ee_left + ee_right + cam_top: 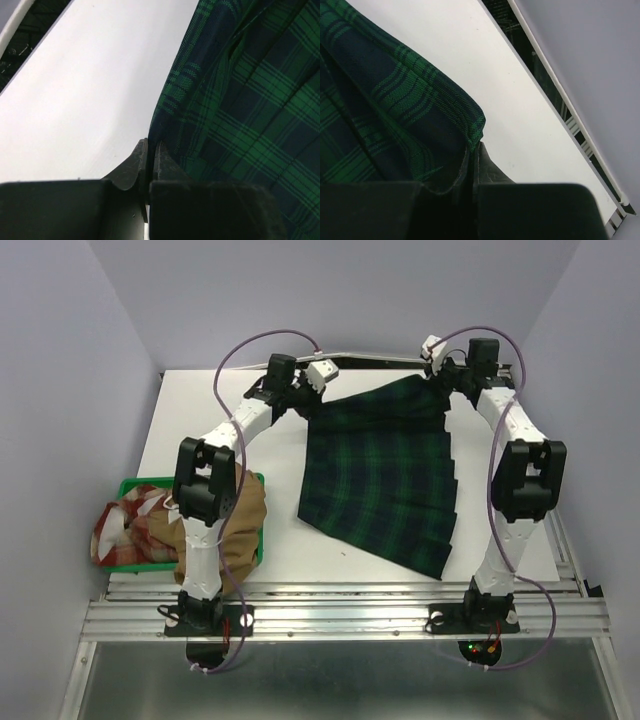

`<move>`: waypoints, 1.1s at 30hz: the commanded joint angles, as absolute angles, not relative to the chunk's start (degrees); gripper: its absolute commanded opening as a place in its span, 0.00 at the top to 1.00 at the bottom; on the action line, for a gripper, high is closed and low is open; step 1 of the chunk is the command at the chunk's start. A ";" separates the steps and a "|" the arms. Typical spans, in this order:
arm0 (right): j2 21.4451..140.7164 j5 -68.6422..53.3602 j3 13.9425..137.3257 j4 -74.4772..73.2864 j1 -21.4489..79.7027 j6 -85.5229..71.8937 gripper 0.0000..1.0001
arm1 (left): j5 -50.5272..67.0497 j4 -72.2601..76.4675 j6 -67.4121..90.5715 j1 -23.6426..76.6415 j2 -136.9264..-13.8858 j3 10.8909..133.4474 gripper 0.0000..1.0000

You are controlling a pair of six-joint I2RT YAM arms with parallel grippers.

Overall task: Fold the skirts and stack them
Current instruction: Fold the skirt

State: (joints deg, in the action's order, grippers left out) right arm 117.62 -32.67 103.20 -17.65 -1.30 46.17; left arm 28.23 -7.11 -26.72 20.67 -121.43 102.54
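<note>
I am working two tools, both pressed together on cloth: my left tool [150,150] is pinching the far left corner of the tartan skirt [385,475], and my right tool [472,150] is pinching its far right corner. Of three skirts, this one is lying mid-table [220,420]. The tan skirt [245,525] and the checked skirt [135,530] are lying heaped in the one tray [135,483], near left.

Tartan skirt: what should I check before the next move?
1. Left gripper, jaws shut on the far edge of the tartan skirt: ok.
2. Right gripper, jaws shut on its other far corner: ok.
3. Depth of cloth in the jaws: cannot tell.
4. Tan skirt and red checked skirt apart from it, by the green tray: ok.
5. Near hem resting on the table: ok.
</note>
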 commanded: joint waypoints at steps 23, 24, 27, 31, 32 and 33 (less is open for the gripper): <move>65.76 -42.27 60.93 -46.05 -3.16 77.94 0.99 | 30.33 -4.83 -54.47 24.69 -78.85 53.90 1.00; 62.78 -42.54 56.21 -47.71 -3.16 82.40 0.99 | 30.24 -5.18 -55.88 26.18 -76.92 51.79 1.00; 57.33 -43.33 47.41 -52.44 -3.16 90.65 0.42 | 27.34 -7.55 -61.15 30.82 -75.15 44.93 0.95; 49.87 -42.72 42.90 -56.43 -3.16 87.12 0.07 | 26.28 -11.25 -63.20 32.61 -70.94 39.91 0.50; 48.36 -42.63 42.98 -55.90 -3.16 85.19 0.00 | 25.84 -12.29 -62.76 32.61 -69.88 39.82 0.47; 47.12 -42.63 43.15 -54.94 -3.16 82.90 0.00 | 25.75 -13.09 -62.41 32.61 -68.22 40.08 0.46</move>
State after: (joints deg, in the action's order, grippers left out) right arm 52.93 -42.46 43.18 -53.10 -2.94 84.75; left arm 28.16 -9.47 -59.64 32.69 -73.97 40.14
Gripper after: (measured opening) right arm 0.979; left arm 0.524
